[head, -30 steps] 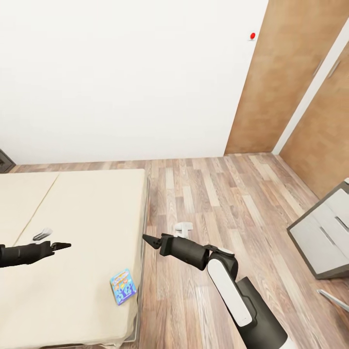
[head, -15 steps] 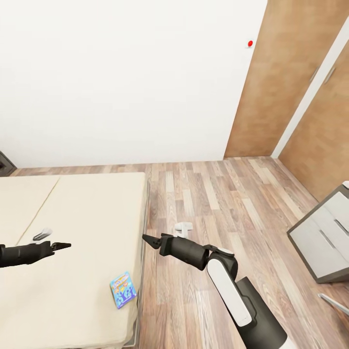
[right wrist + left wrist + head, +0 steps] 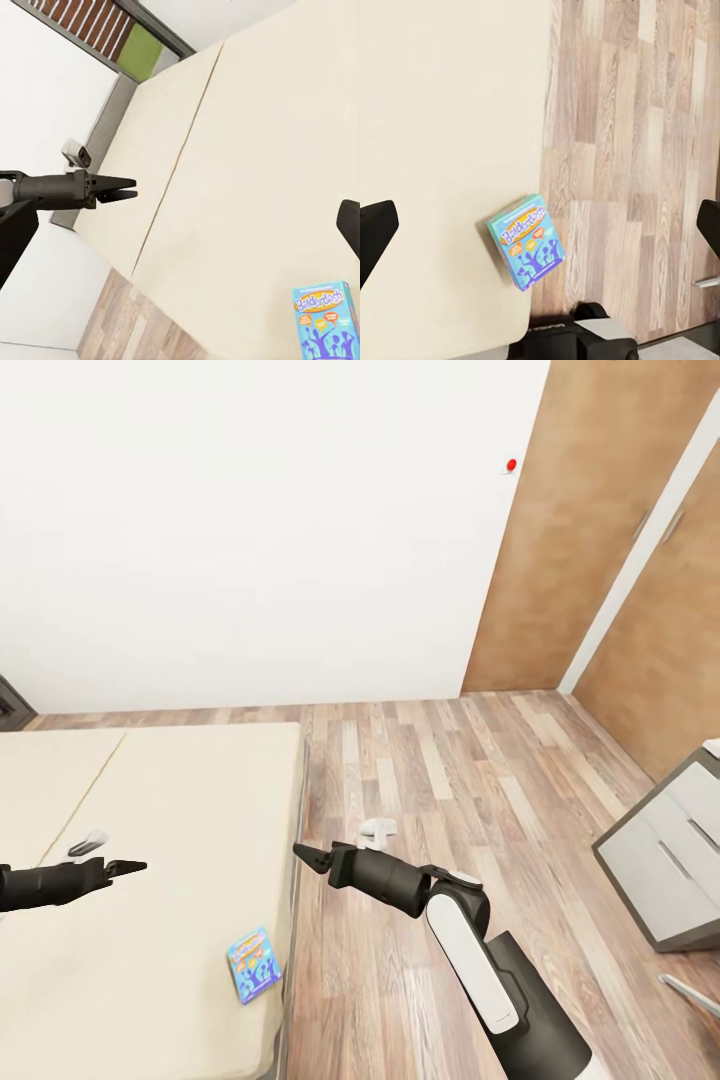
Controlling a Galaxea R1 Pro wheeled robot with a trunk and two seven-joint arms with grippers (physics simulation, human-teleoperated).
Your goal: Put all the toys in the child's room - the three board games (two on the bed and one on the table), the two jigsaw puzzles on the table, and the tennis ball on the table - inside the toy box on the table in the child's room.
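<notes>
Head view: the bed [image 3: 150, 840], a cream mattress with a grey padded edge, serves as the landmark. One board game [image 3: 253, 965], a flat blue and teal box with a printed lid, lies flat on the mattress just inside the bed's side edge nearest the wood-plank floor [image 3: 450, 780], close to the bed's near corner. The left end effector [image 3: 128, 868] hangs above the mattress well apart from the board game, its two dark fingers wide apart with nothing between them. The right end effector [image 3: 305, 856] hangs over the bed's side edge, beyond the board game; its fingertips are also wide apart and hold nothing. A grey drawer unit [image 3: 665, 860] stands on the floor well away from the bed, beside brown wooden doors [image 3: 570, 530] set in the white wall [image 3: 250, 530].

Left wrist view: the board game [image 3: 526, 241] rests at the margin of the mattress [image 3: 442, 150], beside the plank floor [image 3: 637, 150].

Right wrist view: the board game [image 3: 325, 319] lies on the mattress [image 3: 255, 172]; the left end effector [image 3: 124, 188] shows open, poised above the bed surface.
</notes>
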